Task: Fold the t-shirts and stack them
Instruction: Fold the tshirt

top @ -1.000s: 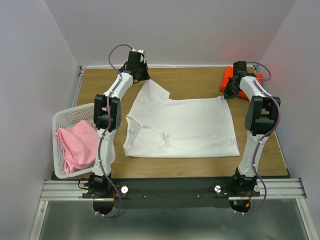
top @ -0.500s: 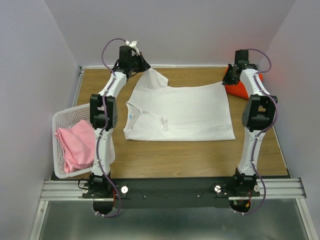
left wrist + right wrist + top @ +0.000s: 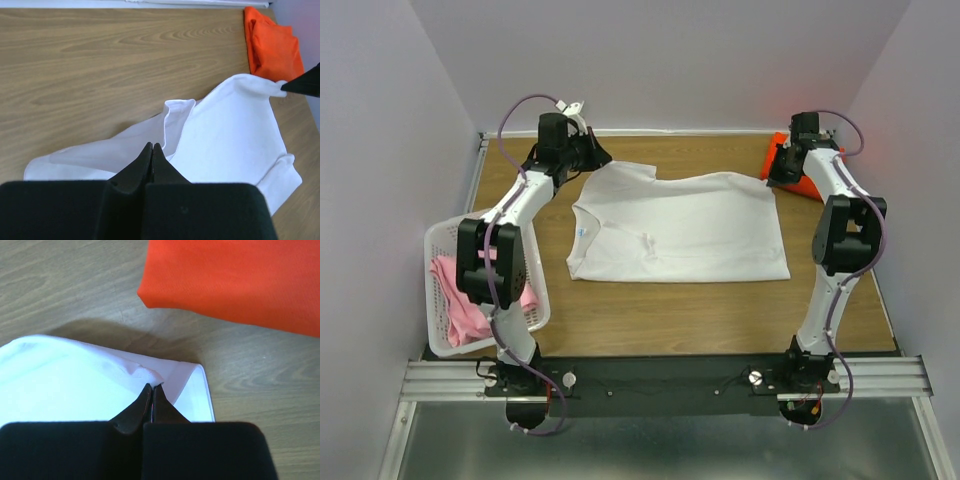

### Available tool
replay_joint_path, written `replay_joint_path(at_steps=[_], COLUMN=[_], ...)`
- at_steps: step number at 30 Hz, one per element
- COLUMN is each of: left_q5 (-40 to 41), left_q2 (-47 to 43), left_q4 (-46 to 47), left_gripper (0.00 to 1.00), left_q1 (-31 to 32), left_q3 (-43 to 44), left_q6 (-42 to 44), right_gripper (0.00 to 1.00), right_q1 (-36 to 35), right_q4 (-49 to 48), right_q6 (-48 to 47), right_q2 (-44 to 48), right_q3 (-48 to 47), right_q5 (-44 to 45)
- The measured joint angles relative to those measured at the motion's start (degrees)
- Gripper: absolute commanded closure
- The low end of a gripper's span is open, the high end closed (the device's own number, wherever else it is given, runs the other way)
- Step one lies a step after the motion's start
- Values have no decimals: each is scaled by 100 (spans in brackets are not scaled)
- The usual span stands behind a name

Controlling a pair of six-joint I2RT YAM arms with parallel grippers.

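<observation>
Pinching white t-shirt [image 3: 690,225] far edge, left gripper [image 3: 151,148] and right gripper [image 3: 152,388] clamped; corners to be carried level, cloth taut

white t-shirt [image 3: 680,225] flat, orange [image 3: 272,45] folded (pink [image 3: 455,310] crumpled)

text: none legible | labels; brands; numbers; signs: none readable in any view

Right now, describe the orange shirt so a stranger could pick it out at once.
On the wooden table, look to the far right corner. The orange-red t-shirt lies there folded, just beyond a corner of the spread white t-shirt. It is the only bright orange cloth and the only one folded compact.
</observation>
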State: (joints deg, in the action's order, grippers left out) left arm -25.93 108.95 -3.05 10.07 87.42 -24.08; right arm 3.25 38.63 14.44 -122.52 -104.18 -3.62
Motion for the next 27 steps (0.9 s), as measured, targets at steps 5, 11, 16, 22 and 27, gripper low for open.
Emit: replay_joint_path(at_steps=[5, 11, 16, 22, 27], left_q5=[92, 238, 498, 820, 839], left_q2=[-820, -1464, -2087, -2879, -3038], left_q4=[79, 31, 20, 52, 70], left_gripper=[100, 100, 100, 100, 100], left_q1=[101, 249, 293, 293, 315], left_q3=[-1032, -2009, -2599, -3049, -3340], left_q6=[44, 20, -160, -424, -498], right_gripper=[100, 100, 99, 100, 100], right_q1=[0, 0, 0, 0, 0], right_q4=[-149, -221, -339, -481, -575], right_q6=[-4, -20, -57, -61, -61], right_q2=[409, 728, 964, 1237, 1305], right_q3=[562, 1032, 1419, 1792, 2026], right_q5=[57, 284, 463, 538, 555])
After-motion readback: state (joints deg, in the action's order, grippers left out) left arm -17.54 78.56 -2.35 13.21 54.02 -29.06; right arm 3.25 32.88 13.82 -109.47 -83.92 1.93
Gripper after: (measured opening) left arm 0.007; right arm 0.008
